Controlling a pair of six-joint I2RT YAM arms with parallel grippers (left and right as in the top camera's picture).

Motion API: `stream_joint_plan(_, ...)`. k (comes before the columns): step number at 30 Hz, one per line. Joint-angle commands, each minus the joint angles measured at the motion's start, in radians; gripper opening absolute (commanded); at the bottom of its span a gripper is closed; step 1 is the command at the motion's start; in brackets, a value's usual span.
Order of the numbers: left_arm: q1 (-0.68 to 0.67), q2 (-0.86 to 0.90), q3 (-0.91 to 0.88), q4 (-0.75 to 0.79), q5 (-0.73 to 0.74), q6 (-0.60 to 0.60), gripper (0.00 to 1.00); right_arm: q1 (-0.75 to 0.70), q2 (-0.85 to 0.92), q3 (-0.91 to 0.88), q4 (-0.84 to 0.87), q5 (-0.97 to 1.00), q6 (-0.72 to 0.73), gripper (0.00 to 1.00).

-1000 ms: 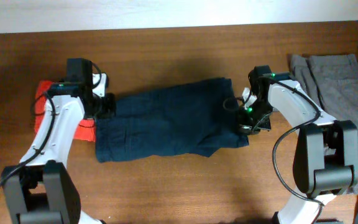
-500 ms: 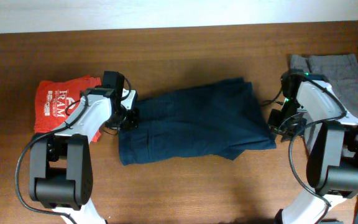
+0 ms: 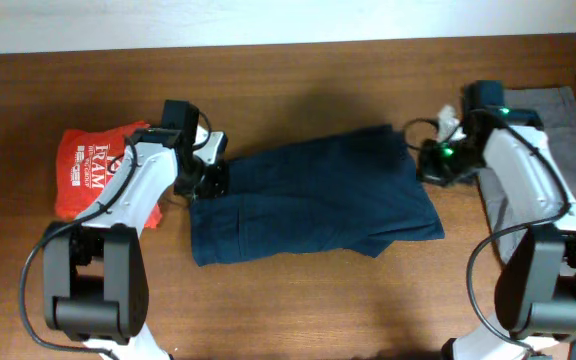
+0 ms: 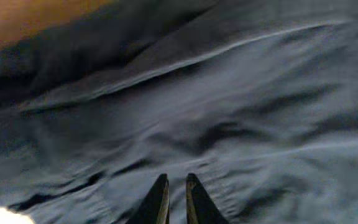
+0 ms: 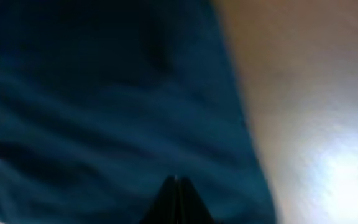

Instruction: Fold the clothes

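I'm seeing navy shorts (image 3: 313, 200) lying lengthwise left-right between the 2 claws. Left claw (image 3: 212, 179) is nearly shut over the left end, empty. Right claw (image 3: 430, 164) is pressed together, empty, at the right corner.

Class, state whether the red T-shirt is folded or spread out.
Folded: the red T-shirt lies as a compact rectangle, print upward, with no sleeves showing.

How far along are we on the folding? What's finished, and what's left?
Done: the red T-shirt lies folded at the left.
In hand: the navy shorts sit mid-table, partly folded and rumpled. The left tool is nearly shut over their left end, empty. The right tool is shut by their right corner, apparently empty.
Left: squaring the navy pair, then the grey shorts, which appear spread out at the right edge.
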Motion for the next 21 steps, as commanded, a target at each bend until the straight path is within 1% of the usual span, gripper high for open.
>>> stream_joint_plan(1, -0.053, -0.017, 0.009, 0.028, -0.009, 0.015, 0.11, 0.100, 0.064, 0.009, 0.106, -0.100, -0.041, 0.04)
stream_joint_plan(3, -0.071, -0.003, 0.005, 0.030, -0.087, 0.015, 0.11, 0.131, 0.106, 0.009, 0.168, -0.100, -0.035, 0.04)
stream_joint_plan(4, -0.077, 0.005, 0.002, 0.029, -0.109, 0.015, 0.11, 0.144, 0.128, 0.009, 0.201, -0.092, -0.008, 0.04)
stream_joint_plan(7, -0.087, 0.028, -0.005, 0.003, -0.117, 0.016, 0.10, 0.157, 0.190, 0.009, 0.283, -0.061, 0.068, 0.04)
stream_joint_plan(9, -0.088, 0.039, -0.006, -0.024, -0.117, 0.016, 0.10, 0.154, 0.225, 0.009, 0.322, -0.013, 0.127, 0.04)
stream_joint_plan(10, -0.088, 0.043, -0.011, -0.043, -0.120, 0.016, 0.09, 0.145, 0.254, 0.009, 0.351, 0.042, 0.202, 0.04)
stream_joint_plan(12, -0.088, 0.045, -0.024, -0.066, -0.145, 0.016, 0.09, 0.128, 0.290, 0.009, 0.391, 0.067, 0.273, 0.04)
stream_joint_plan(16, -0.088, 0.045, -0.071, -0.078, -0.213, 0.016, 0.09, 0.089, 0.340, 0.009, 0.467, 0.061, 0.320, 0.04)
stream_joint_plan(18, -0.086, 0.048, -0.116, -0.064, -0.310, 0.016, 0.09, 0.063, 0.350, 0.009, 0.514, 0.057, 0.323, 0.04)
stream_joint_plan(19, -0.084, 0.050, -0.129, -0.055, -0.331, 0.016, 0.09, 0.056, 0.350, 0.010, 0.531, 0.057, 0.322, 0.04)
stream_joint_plan(21, -0.076, 0.052, -0.147, -0.041, -0.333, 0.016, 0.09, 0.042, 0.345, 0.018, 0.541, 0.053, 0.319, 0.07)
